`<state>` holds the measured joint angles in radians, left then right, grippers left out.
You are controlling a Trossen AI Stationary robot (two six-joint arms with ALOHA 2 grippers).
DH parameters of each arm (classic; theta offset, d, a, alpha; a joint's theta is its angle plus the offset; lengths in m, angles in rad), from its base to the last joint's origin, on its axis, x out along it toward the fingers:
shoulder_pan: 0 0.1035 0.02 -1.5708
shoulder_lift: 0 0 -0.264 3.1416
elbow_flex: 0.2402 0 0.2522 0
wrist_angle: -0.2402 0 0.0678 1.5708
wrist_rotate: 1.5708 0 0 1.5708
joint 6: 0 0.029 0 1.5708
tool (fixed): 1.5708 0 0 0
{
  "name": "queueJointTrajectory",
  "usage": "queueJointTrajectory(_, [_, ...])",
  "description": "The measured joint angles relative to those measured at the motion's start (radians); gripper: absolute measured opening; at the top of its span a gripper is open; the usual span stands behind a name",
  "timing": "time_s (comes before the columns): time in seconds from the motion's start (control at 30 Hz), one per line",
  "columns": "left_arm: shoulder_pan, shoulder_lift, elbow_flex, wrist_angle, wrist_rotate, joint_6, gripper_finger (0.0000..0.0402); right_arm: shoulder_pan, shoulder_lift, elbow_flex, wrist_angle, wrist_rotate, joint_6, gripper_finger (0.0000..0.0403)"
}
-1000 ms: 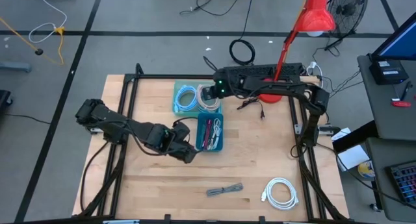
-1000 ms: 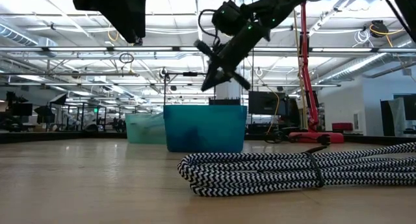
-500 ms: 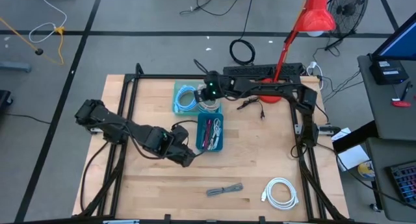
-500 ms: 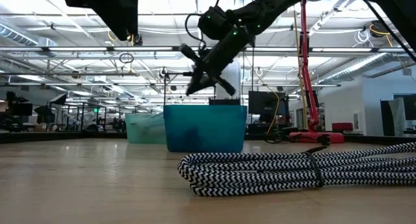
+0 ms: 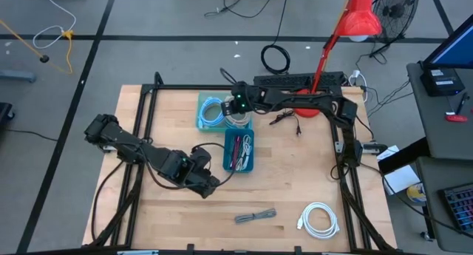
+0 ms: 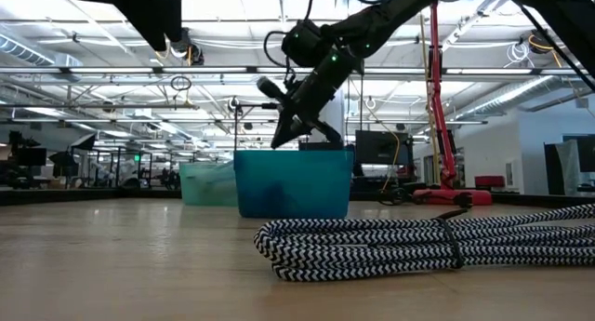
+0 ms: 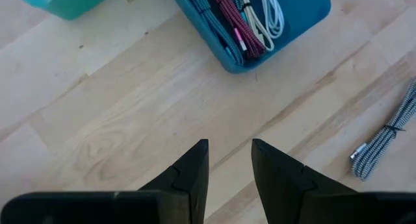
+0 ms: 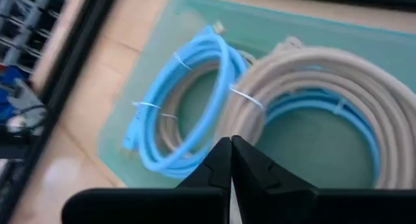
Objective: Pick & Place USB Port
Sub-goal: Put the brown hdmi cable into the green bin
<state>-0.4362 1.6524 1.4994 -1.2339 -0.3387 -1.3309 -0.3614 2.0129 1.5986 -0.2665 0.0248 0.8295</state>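
Left gripper (image 5: 210, 187) — fingers spread, empty, over bare table | braided USB cable (image 5: 256, 216) lies apart, toward the table's near edge | right gripper (image 5: 238, 114) — pressed together above light bin (image 5: 200, 111)

**What the Cameras Could Not Settle**

In the low view, the teal bin (image 6: 293, 183) hid its own contents behind its wall. The braided cable (image 6: 437, 242) ran off that picture's right edge. From above, the white cable's (image 5: 319, 217) connectors were too small to identify.
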Motion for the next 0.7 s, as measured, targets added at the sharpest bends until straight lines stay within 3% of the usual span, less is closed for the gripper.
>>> queueJointTrajectory(0.7, [-0.005,0.0,0.0,-0.006,0.001,-0.016,0.0117,0.01,0.079,0.003,0.066,-0.038,0.023,0.0])
